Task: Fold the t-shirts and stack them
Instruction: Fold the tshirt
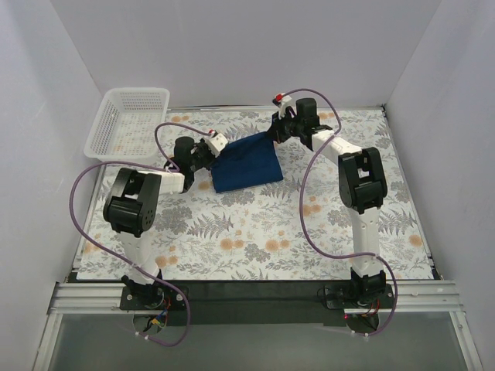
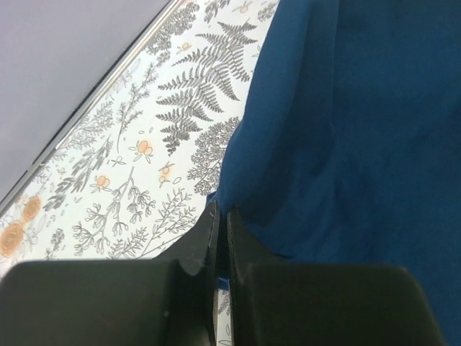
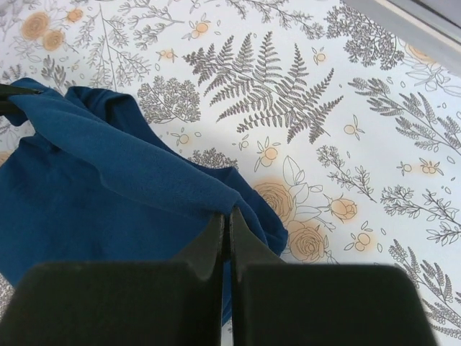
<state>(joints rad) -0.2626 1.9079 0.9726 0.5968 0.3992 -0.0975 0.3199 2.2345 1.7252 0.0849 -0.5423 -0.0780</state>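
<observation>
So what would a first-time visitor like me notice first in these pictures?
The navy t-shirt, folded into a compact bundle, stands out against the middle of the fern-and-flower patterned table. The left end effector is pinched shut on its left edge, and the right end effector is pinched shut on its far corner. A white mesh basket sits at the far left corner.

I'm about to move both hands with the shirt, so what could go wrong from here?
The left hand and right hand each pinch only a thin edge of the t-shirt; pulling apart could slip it free. Cloth is bunched by the right hand, so the fold may set wrinkled.
</observation>
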